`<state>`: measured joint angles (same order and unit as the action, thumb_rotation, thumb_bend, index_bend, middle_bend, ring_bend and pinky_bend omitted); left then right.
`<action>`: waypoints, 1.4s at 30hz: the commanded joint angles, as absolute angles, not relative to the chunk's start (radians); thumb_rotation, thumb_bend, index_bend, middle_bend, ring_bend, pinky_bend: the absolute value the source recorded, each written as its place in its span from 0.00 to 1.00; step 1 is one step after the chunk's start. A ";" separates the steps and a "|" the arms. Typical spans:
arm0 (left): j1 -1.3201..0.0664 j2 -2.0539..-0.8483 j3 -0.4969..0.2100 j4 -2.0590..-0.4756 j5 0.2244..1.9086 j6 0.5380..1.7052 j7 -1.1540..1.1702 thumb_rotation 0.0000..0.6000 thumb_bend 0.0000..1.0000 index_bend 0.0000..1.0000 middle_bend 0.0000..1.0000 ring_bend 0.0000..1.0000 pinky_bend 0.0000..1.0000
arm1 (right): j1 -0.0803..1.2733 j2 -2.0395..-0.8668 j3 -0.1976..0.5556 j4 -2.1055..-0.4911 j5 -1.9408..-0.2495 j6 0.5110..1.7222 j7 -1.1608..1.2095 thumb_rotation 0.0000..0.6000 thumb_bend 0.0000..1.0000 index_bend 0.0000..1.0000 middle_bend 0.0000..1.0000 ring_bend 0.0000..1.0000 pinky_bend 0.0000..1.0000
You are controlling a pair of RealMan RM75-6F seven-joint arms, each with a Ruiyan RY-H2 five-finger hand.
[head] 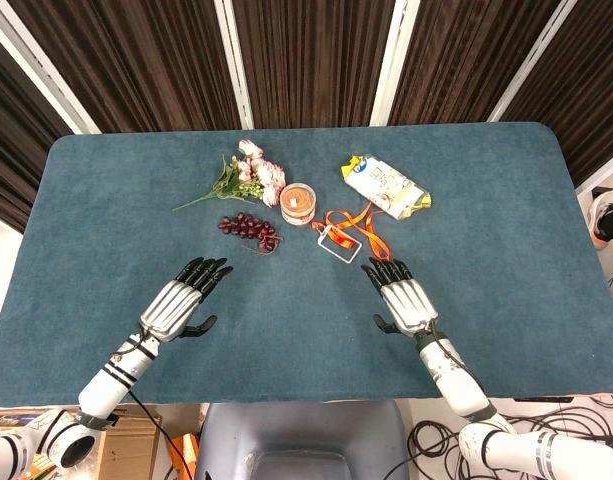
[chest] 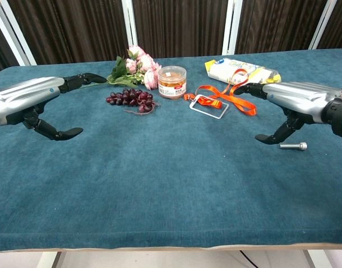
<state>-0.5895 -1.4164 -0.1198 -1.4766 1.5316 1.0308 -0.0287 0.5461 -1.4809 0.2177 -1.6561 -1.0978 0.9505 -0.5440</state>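
Note:
My left hand (head: 183, 297) hovers flat over the blue cloth at the front left, fingers straight and apart, holding nothing; the chest view shows the left hand (chest: 39, 100) clear of the table. Its fingertips point toward a bunch of dark grapes (head: 248, 228). My right hand (head: 403, 298) is likewise spread and holds nothing at the front right, seen as the right hand (chest: 293, 103) in the chest view. Just beyond its fingertips lies an orange lanyard (head: 351, 226) with a clear badge holder (head: 336, 243). A small metal bolt (chest: 293, 146) lies under the right hand.
Pink flowers (head: 248, 172) lie at the back left beside a small clear jar with orange contents (head: 298, 202). A white and yellow snack bag (head: 386, 185) lies at the back right. The table (head: 506, 300) is covered in blue cloth.

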 commanded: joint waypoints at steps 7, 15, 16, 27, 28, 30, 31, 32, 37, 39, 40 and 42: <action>-0.549 -1.347 -0.061 -1.538 1.563 1.091 0.011 1.00 0.36 0.00 0.00 0.00 0.00 | 0.535 -1.405 0.181 -1.692 -1.089 0.998 -0.546 1.00 0.27 0.00 0.00 0.00 0.00; -0.396 -1.232 0.082 -1.561 1.686 1.289 0.029 1.00 0.36 0.00 0.00 0.00 0.00 | 0.491 -1.308 0.124 -1.632 -1.115 1.015 -0.479 1.00 0.27 0.11 0.00 0.00 0.00; -0.377 -1.232 0.097 -1.548 1.702 1.317 0.023 1.00 0.36 0.00 0.00 0.00 0.00 | 0.489 -1.307 0.116 -1.616 -1.117 1.009 -0.468 1.00 0.27 0.13 0.00 0.00 0.00; -0.293 -1.285 0.155 -1.412 1.786 1.431 -0.031 1.00 0.36 0.00 0.00 0.00 0.00 | 0.503 -1.431 0.082 -1.426 -1.155 0.949 -0.350 1.00 0.27 0.36 0.00 0.00 0.00; -0.293 -1.287 0.155 -1.407 1.789 1.432 -0.035 1.00 0.36 0.00 0.00 0.00 0.00 | 0.506 -1.442 0.082 -1.417 -1.156 0.948 -0.353 1.00 0.27 0.36 0.00 0.00 0.00; -0.292 -1.293 0.154 -1.393 1.793 1.436 -0.045 1.00 0.36 0.00 0.00 0.00 0.00 | 0.513 -1.464 0.084 -1.403 -1.152 0.942 -0.354 1.00 0.28 0.37 0.00 0.00 0.00; -0.291 -1.295 0.154 -1.388 1.793 1.437 -0.048 1.00 0.36 0.00 0.00 0.00 0.00 | 0.516 -1.472 0.085 -1.399 -1.150 0.939 -0.356 1.00 0.28 0.37 0.00 0.00 0.00; -0.289 -1.297 0.153 -1.381 1.793 1.437 -0.052 1.00 0.36 0.00 0.00 0.00 0.00 | 0.520 -1.481 0.086 -1.395 -1.147 0.937 -0.360 1.00 0.28 0.38 0.00 0.00 0.00; -0.285 -1.299 0.152 -1.367 1.791 1.440 -0.068 1.00 0.36 0.00 0.00 0.00 0.00 | 0.531 -1.507 0.090 -1.382 -1.140 0.939 -0.377 1.00 0.28 0.42 0.00 0.00 0.00; -0.285 -1.297 0.151 -1.363 1.791 1.440 -0.071 1.00 0.36 0.00 0.00 0.00 0.00 | 0.532 -1.512 0.092 -1.381 -1.136 0.942 -0.378 1.00 0.29 0.43 0.00 0.00 0.00; -0.284 -1.296 0.151 -1.363 1.791 1.439 -0.072 1.00 0.36 0.00 0.00 0.00 0.00 | 0.533 -1.514 0.093 -1.380 -1.135 0.943 -0.377 1.00 0.29 0.43 0.00 0.00 0.00; -0.284 -1.295 0.150 -1.363 1.790 1.437 -0.072 1.00 0.36 0.00 0.00 0.00 0.00 | 0.534 -1.516 0.094 -1.379 -1.132 0.942 -0.375 1.00 0.29 0.44 0.00 0.00 0.00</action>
